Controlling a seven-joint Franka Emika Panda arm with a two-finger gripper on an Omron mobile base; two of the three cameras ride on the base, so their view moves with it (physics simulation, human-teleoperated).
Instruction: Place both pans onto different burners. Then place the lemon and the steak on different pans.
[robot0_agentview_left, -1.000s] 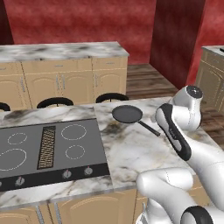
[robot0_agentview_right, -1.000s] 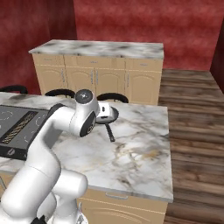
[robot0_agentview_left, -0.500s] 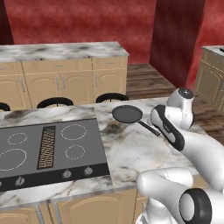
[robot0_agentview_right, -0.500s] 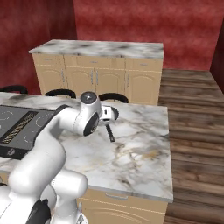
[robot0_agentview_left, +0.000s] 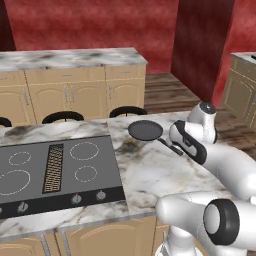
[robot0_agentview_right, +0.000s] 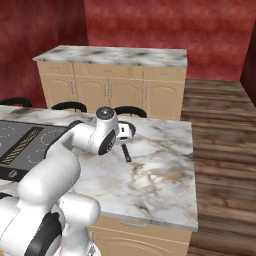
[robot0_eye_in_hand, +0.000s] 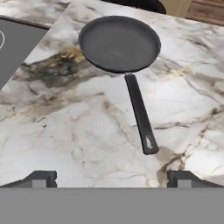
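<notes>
Just ahead of wide gripper (robot0_eye_in_hand: 112, 177): pan (robot0_eye_in_hand: 119, 42).

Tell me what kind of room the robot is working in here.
Most likely a home kitchen, a rendered one: a marble island counter carries a built-in cooktop with ring burners, a black frying pan lies on the marble, and wooden base cabinets line the red wall.

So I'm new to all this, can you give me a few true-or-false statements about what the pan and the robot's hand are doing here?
1. The pan lies on the marble counter, off the cooktop. True.
2. The hand is clamped on the pan's handle. False: it is open, short of the handle.
3. The pan holds a steak. False: it is empty.
4. The handle end points toward the hand. True.
</notes>
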